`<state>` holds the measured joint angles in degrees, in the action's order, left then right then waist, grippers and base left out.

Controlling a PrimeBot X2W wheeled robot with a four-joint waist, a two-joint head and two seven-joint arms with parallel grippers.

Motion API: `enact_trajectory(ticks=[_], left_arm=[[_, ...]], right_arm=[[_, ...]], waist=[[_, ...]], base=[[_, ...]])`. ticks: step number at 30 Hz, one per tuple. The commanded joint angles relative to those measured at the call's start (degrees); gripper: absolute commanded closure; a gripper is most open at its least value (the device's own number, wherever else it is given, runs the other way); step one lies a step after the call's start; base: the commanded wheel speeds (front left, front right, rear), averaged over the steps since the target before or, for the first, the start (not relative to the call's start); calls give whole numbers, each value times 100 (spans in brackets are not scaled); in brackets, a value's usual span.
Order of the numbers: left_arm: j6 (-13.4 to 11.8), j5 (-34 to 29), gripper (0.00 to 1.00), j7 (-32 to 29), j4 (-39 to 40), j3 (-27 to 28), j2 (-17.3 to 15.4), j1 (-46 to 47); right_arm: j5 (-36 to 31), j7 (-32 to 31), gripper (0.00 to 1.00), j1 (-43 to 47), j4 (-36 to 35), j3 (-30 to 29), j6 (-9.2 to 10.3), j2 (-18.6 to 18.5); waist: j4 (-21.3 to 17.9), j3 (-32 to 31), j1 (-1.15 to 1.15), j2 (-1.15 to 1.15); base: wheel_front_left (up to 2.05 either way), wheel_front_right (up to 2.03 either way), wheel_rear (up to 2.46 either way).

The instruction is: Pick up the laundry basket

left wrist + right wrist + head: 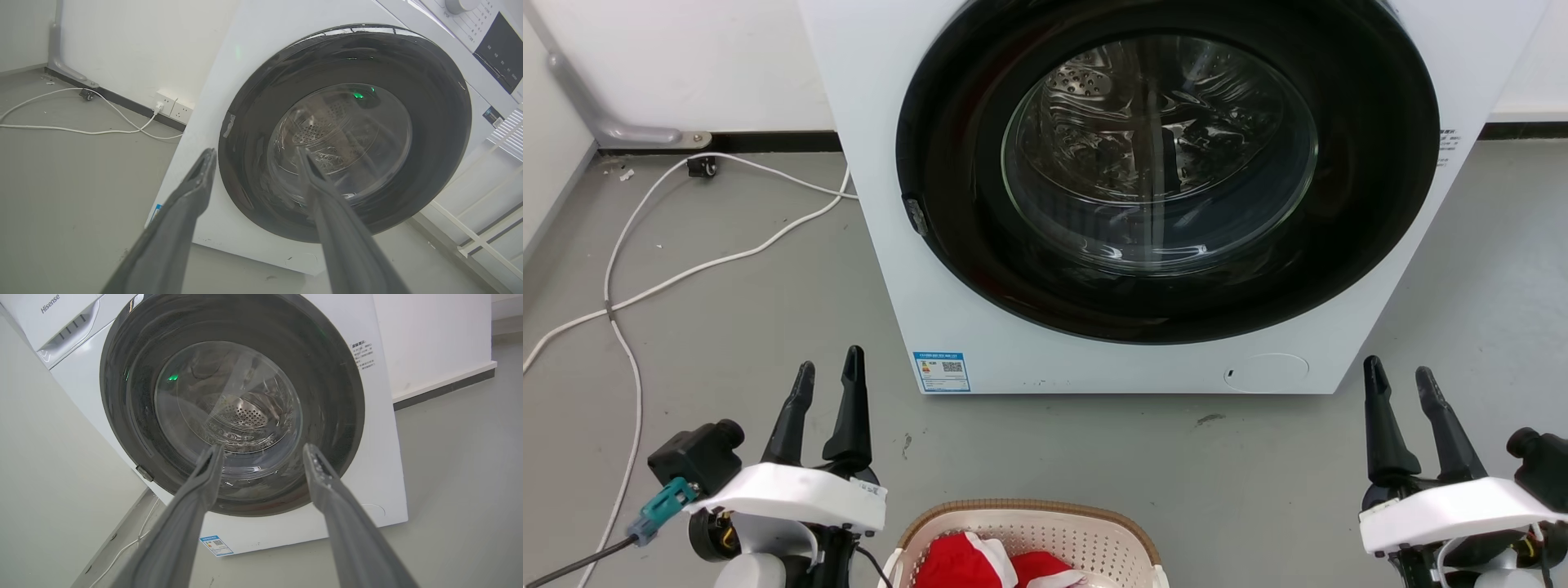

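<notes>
A: Noted: left fingers [851, 408] and right fingers [1380, 425] are matte black, on white wrist shells [792, 490].
B: Beyond the tips?
A: The washing machine [1094, 359] has a white body, a glossy black door ring [1372, 163] and a silver drum [1094, 90] dotted with holes. A blue-and-white label [941, 371] sits just past the left fingers.
B: Between the two pairs, back by the wrists?
A: The laundry basket [1062, 535] is cream-white with a dot-grid perforation and a brown woven-look rim. Inside it is red cloth [956, 563] with white trim.
B: And the floor [768, 310]?
A: Flat grey, with a few dark scuffs. A white cable [686, 273] lies left of the left fingers.
</notes>
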<state>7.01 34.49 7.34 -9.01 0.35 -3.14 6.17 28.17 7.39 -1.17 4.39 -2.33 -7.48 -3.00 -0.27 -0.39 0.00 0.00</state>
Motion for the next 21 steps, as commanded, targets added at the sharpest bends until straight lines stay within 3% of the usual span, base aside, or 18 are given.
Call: enact_trajectory(ticks=[1,21], left_arm=[[-25,-223,0,68,16,-26,-21,74],[-254,-1377,0,356,-403,-87,1,129]], right_arm=[[-264,53,0,-30,-13,7,-1,4],[-1693,91,0,91,103,127,-1,10]], waist=[[3,-2,0,0],[-2,-29,0,0]], base=[[0,0,0],[0,0,0]])
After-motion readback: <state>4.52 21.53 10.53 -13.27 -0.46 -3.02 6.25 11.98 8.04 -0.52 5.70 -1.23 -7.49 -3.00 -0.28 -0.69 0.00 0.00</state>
